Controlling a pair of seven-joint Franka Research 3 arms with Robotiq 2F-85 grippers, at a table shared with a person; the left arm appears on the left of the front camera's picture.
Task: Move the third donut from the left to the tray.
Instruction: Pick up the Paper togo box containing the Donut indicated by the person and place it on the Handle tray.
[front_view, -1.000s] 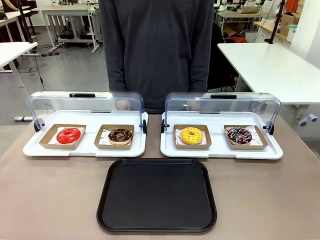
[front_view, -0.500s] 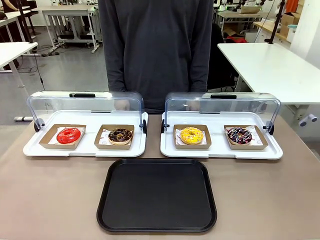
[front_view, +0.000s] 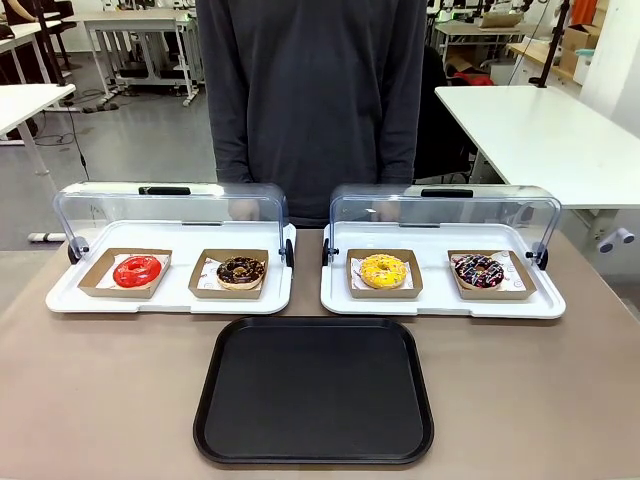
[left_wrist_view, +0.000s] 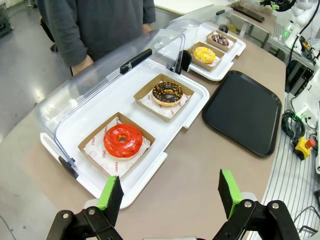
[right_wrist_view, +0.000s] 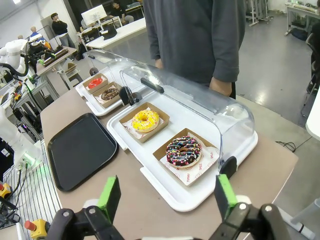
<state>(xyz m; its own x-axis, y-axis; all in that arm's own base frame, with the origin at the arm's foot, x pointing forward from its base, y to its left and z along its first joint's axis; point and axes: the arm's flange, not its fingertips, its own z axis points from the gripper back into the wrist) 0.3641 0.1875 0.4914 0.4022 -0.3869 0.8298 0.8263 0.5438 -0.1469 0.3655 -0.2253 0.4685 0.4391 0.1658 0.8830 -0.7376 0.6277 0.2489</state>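
Yellow donut (front_view: 382, 270), third from the left, sits in its brown cardboard holder (front_view: 385, 291) on the right-hand white display tray (front_view: 440, 305), under a raised clear lid (front_view: 445, 215). In the front view it lies at about one o'clock from the black tray (front_view: 313, 390), which rests on the table (front_view: 100, 400) at six o'clock of the gap between the two display trays. A sprinkled chocolate donut (front_view: 479, 270) sits at three o'clock of the yellow one. The left gripper (left_wrist_view: 170, 190) and the right gripper (right_wrist_view: 167, 195) both hang above the table, jaws spread wide, holding nothing. A person (front_view: 310, 100) stands at twelve o'clock behind the lids.
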